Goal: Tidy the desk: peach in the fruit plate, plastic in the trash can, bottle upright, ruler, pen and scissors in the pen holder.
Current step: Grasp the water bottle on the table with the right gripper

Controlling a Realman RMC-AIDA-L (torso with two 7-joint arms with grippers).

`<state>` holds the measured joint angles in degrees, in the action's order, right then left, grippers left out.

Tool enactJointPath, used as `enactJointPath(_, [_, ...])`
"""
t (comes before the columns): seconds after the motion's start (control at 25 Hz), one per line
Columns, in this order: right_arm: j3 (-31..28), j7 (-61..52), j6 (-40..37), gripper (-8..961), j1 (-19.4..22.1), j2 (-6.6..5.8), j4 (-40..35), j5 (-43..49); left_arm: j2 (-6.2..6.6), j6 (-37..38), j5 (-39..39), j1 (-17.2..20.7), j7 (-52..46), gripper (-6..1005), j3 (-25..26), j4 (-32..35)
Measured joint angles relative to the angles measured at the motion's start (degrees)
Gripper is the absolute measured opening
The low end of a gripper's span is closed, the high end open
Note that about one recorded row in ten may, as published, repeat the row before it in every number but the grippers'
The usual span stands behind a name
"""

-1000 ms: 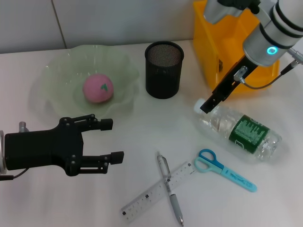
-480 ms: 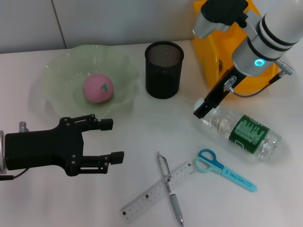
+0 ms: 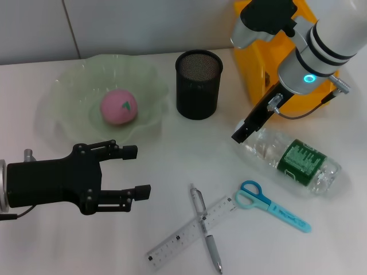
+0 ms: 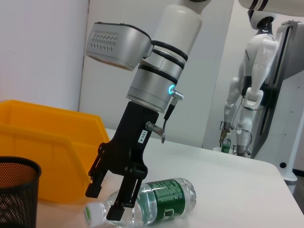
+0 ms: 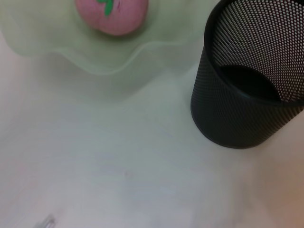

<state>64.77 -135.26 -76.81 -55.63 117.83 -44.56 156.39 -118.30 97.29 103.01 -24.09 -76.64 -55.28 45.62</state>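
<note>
Right claw (image 3: 242, 133) lower than before, fingers apart over bottle (image 3: 289, 159) cap end, left claw (image 3: 133, 171) open, unmoved

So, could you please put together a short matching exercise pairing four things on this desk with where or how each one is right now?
Things:
1. peach
2. bottle
3. pen
4. right hand

Places or states:
A. lying on its side
B. in the fruit plate
C. open, over the bottle's cap end
D. crossing the ruler

Pairs: 1-B, 2-A, 3-D, 4-C
</note>
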Motion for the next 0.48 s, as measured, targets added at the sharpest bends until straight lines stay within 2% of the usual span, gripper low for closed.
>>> enactJointPath(0.16, [0.06, 0.00, 1.13, 764, 0.07, 0.47, 0.19, 0.49, 0.00, 0.01, 0.00, 0.03, 0.00, 836, 0.00, 0.00])
enactJointPath(0.48, [0.18, 0.02, 2.92, 764, -0.05, 0.56, 2.17, 0.57, 0.06, 0.29, 0.00, 0.16, 0.00, 835, -0.10, 0.00])
